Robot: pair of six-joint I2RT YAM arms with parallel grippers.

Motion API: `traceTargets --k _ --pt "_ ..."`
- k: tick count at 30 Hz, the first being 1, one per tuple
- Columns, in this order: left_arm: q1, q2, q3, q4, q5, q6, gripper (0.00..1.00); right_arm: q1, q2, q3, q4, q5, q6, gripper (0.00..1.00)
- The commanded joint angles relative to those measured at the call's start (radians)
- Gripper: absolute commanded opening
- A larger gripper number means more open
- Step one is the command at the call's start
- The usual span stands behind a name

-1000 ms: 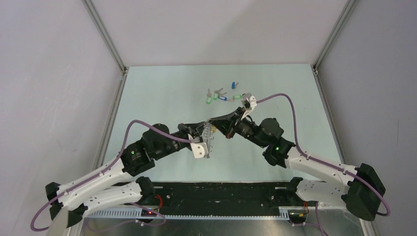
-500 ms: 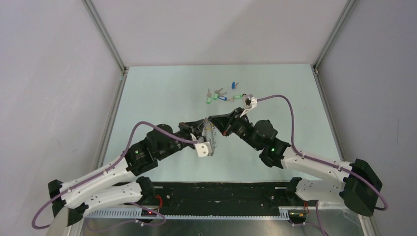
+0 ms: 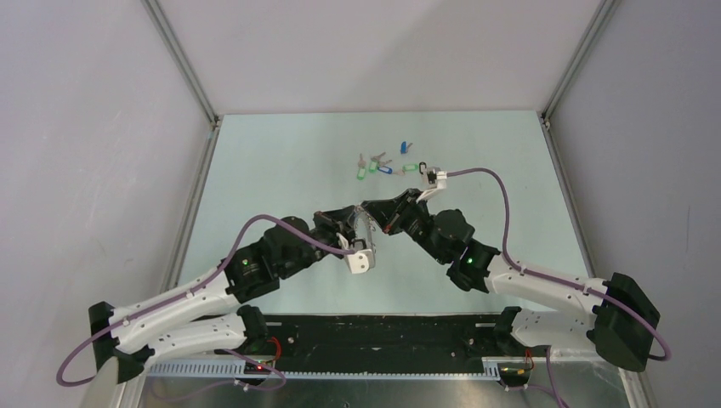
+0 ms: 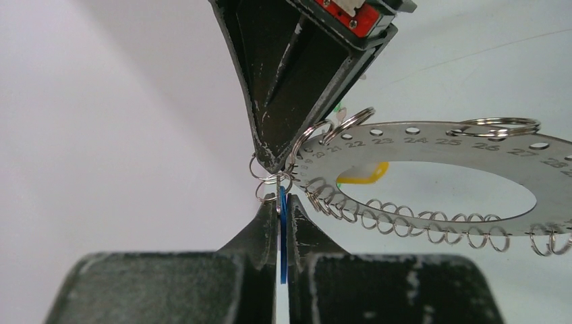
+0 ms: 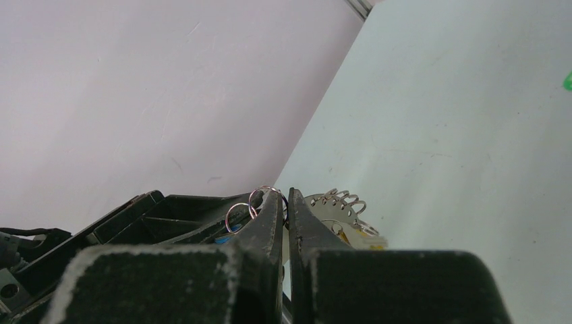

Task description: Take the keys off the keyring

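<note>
The keyring (image 4: 432,145) is a flat silver numbered hoop fringed with small split rings, held in the air between both grippers; it also shows in the top view (image 3: 368,235). My left gripper (image 4: 282,200) is shut on a key with a blue tag (image 4: 282,233), which hangs from a small split ring (image 4: 270,185). My right gripper (image 5: 284,196) comes from the opposite side, shut on that small split ring (image 5: 260,197) at the hoop's edge. A yellow-tagged key (image 4: 364,175) hangs behind the hoop. In the top view the two grippers meet tip to tip at mid-table (image 3: 364,212).
Several loose keys with green and blue tags (image 3: 384,166) lie on the pale green table (image 3: 281,161) just beyond the grippers. Grey walls with metal corner posts (image 3: 183,64) close in the table on three sides.
Both arms have shifted: both grippers turned a little and moved only slightly, and the tips still meet.
</note>
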Motion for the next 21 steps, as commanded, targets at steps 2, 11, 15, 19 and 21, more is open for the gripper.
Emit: traceTargets --k 2,11,15,19,21 --pt "-0.064 -0.022 -0.011 -0.103 0.191 0.021 0.00 -0.053 -0.007 0.064 0.080 0.332 0.016 0.00" --pt "-0.064 -0.011 0.013 -0.175 0.314 0.012 0.00 -0.060 -0.032 0.065 0.096 0.389 -0.008 0.00" --pt "-0.066 0.006 0.024 -0.190 0.356 0.005 0.00 -0.062 -0.046 0.064 0.093 0.419 -0.009 0.00" --pt "-0.068 0.025 0.031 -0.206 0.394 -0.001 0.00 -0.066 -0.067 0.065 0.083 0.438 -0.012 0.00" --pt "-0.070 0.034 0.038 -0.212 0.412 -0.005 0.00 -0.069 -0.080 0.065 0.075 0.447 -0.012 0.00"
